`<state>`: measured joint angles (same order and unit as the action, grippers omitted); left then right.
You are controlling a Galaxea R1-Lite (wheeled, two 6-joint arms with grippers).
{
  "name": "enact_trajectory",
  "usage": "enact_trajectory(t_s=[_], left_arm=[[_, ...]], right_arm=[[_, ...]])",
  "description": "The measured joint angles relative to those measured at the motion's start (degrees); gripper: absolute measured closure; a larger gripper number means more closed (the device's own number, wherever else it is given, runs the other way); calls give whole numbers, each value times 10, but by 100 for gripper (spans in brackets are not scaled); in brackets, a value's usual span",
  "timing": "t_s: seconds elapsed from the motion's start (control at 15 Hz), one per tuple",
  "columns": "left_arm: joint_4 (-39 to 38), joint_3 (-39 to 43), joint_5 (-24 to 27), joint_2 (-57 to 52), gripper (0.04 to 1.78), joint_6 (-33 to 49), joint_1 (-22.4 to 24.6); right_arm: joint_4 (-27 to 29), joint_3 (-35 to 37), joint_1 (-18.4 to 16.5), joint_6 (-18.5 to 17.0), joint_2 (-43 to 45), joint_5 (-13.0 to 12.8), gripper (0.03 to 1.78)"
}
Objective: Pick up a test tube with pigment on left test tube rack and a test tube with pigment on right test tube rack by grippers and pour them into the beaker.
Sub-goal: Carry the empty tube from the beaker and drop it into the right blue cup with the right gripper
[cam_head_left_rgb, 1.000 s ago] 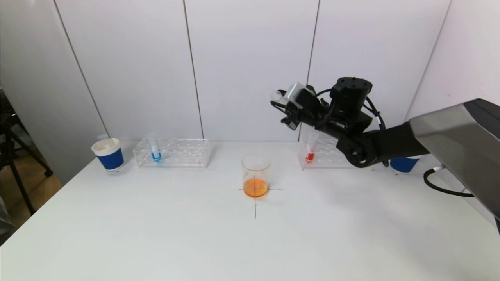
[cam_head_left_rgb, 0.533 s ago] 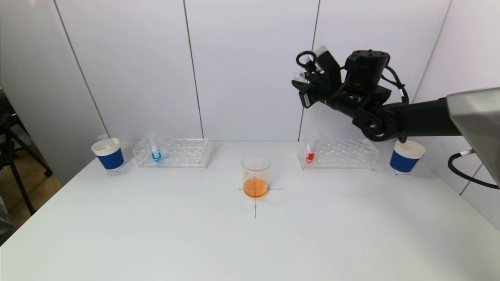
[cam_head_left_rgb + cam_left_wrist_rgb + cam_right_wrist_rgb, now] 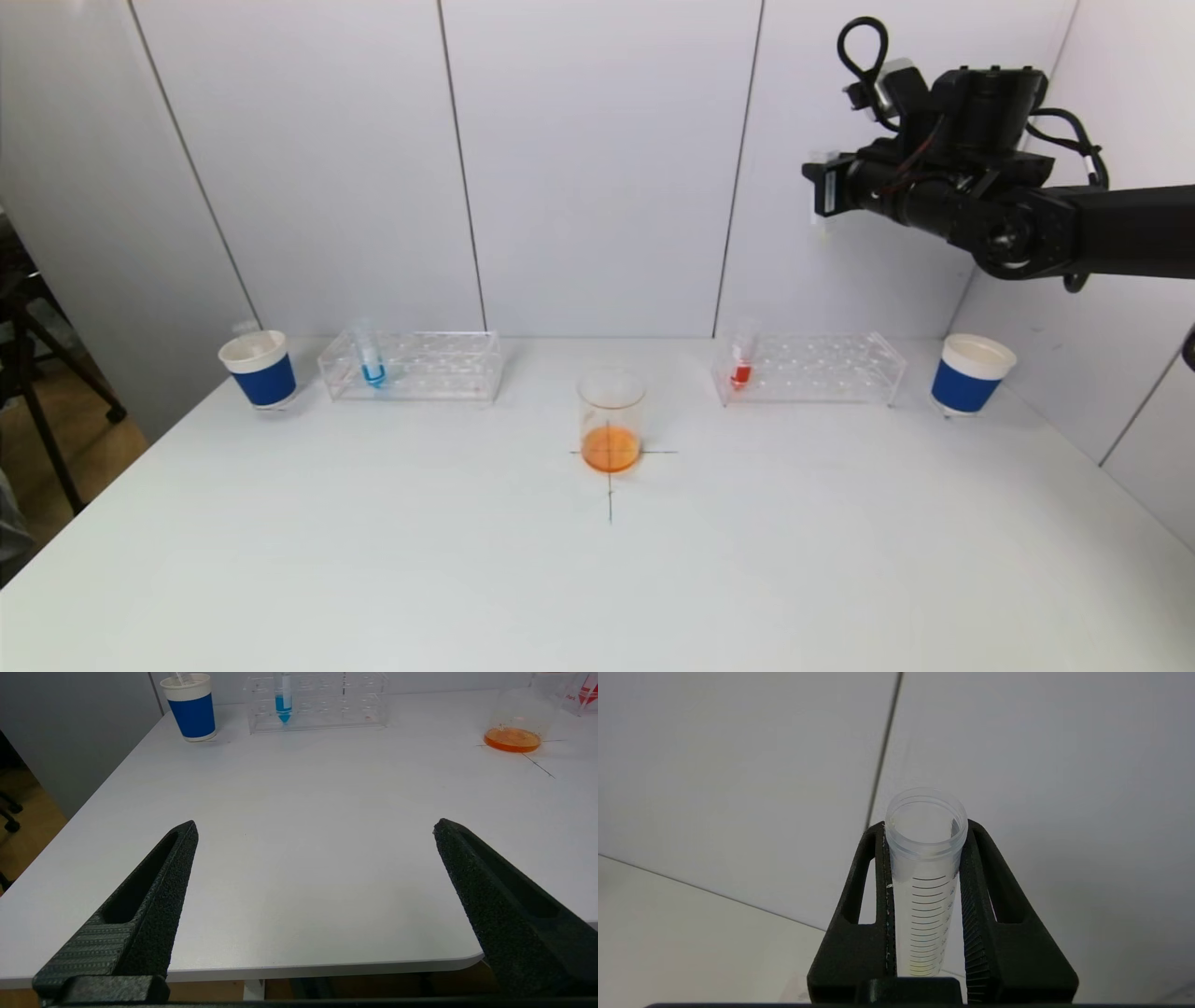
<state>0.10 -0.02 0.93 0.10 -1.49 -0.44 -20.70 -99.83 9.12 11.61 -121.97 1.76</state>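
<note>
Head view: the right tool [image 3: 820,191] hangs high in the upper right of the frame, in front of the white wall panels and well above the bench [image 3: 373,560]. It pinches a clear empty test tube [image 3: 818,201] whose pale body shows at the tool's left end. At the centre of the frame the beaker [image 3: 611,420] stands on a drawn cross mark, with orange liquid pooled in its bottom. In the left half, at the back of the bench, the left test tube rack [image 3: 411,366] holds 1 upright blue-pigment tube [image 3: 371,359] near its left end, and a blue-and-white paper cup [image 3: 258,370] stands just beside the rack, further left. In the right half the right test tube rack [image 3: 808,369] holds 1 red-pigment tube [image 3: 742,359] at its left end; a second blue-and-white cup [image 3: 970,375] stands to its right.

Left wrist view: the left tool [image 3: 315,828] is spread wide, its 2 black fingers [image 3: 149,896] reaching in from the lower corners, low over the near bench edge and holding nothing. The left rack and blue tube sit at top centre, the beaker at upper right.

Right wrist view: the right tool's 2 fingers [image 3: 873,896] press on either side of the graduated tube, whose open mouth fills the centre of the frame against the wall.
</note>
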Motion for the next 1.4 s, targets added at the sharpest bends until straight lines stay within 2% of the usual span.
enact_trajectory(t_s=[0.2,0.53,0.93,1.07,1.4], left_arm=[[0,0,0,0,6,0,0],[0,0,0,0,6,0,0],[0,0,0,0,6,0,0],[0,0,0,0,6,0,0],[0,0,0,0,6,0,0]], right_arm=[[31,0,-38,-36,14,-13,135],[60,5,-110,-74,19,-15,135],[60,39,-188,-91,14,-14,135],[57,51,-204,-102,9,-13,135],[51,88,-225,-103,-6,-13,135]])
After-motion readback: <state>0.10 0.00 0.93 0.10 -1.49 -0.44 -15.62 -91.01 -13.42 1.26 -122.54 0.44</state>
